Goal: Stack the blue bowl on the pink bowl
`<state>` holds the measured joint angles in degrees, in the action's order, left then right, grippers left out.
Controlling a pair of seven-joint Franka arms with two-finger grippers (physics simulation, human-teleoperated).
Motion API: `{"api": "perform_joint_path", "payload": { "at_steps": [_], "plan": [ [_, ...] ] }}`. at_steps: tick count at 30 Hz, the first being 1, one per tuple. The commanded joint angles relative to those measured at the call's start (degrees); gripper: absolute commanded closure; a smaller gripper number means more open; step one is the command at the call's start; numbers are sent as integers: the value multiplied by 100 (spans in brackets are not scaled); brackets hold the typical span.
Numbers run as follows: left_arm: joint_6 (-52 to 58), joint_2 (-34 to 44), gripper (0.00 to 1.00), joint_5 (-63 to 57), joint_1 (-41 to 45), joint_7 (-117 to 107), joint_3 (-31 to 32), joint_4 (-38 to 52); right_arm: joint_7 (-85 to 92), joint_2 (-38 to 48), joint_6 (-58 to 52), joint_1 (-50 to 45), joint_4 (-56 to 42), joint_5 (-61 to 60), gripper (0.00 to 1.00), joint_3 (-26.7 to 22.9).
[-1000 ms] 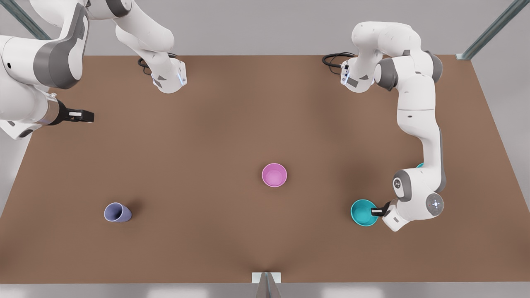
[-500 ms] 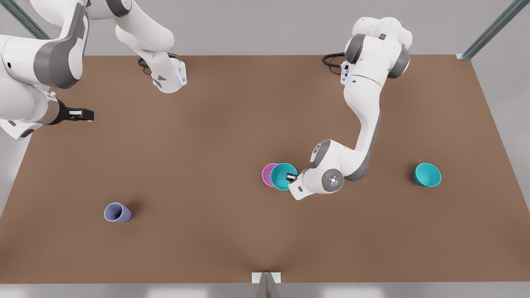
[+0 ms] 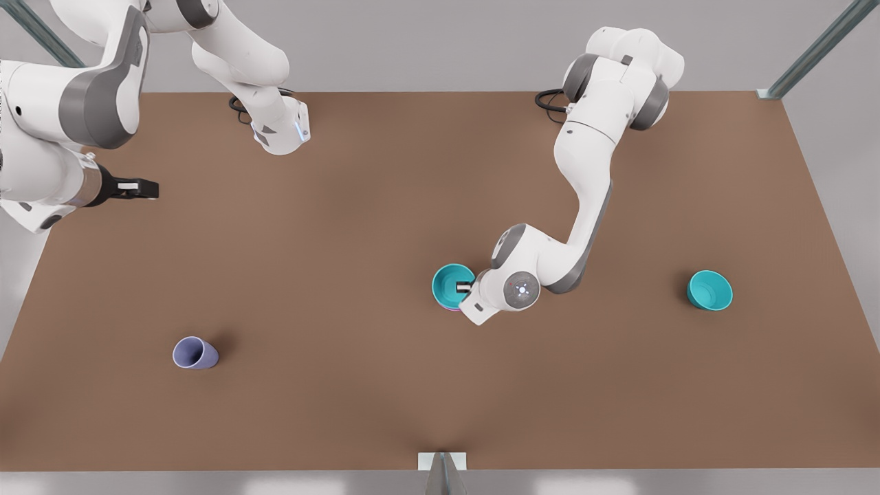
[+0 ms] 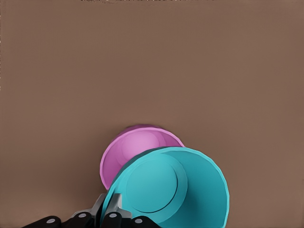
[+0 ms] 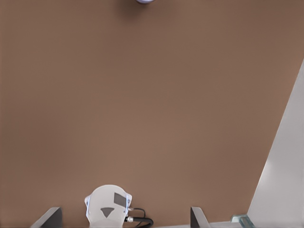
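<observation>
My left gripper (image 3: 468, 287) is shut on the rim of the blue bowl (image 3: 450, 284), on the side toward the front view's right. The bowl hangs over the pink bowl (image 3: 452, 310) at the table's middle and covers nearly all of it. In the left wrist view the blue bowl (image 4: 175, 186) is tilted and overlaps the pink bowl (image 4: 127, 153), with the left gripper (image 4: 112, 210) pinching its rim. I cannot tell whether the two bowls touch. My right gripper (image 3: 142, 187) waits open above the table's edge at the front view's left, its fingers (image 5: 51, 216) spread wide.
A second teal bowl (image 3: 710, 290) stands near the front view's right edge. A lavender cup (image 3: 194, 353) stands upright at the lower left, and its edge (image 5: 145, 1) shows in the right wrist view. Both arm bases (image 3: 282, 130) stand at the back.
My left gripper carried the blue bowl from the front view's right to the table's middle, now over the pink bowl. The second teal bowl came into view. The right arm hardly moved.
</observation>
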<state>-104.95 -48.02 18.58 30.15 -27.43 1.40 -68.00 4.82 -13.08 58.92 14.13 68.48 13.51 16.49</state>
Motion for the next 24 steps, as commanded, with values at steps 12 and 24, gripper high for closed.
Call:
{"api": "perform_joint_path", "payload": {
  "at_steps": [12,24],
  "plan": [
    [-157,-67,79,-38,0,-1186,-8,-91,18,-37,-109,2,7,20,0,-49],
    [4474,2051,0,-1699,-70,2066,-1880,1051,18,-37,-153,-7,7,55,0,-41]
  ]
}}
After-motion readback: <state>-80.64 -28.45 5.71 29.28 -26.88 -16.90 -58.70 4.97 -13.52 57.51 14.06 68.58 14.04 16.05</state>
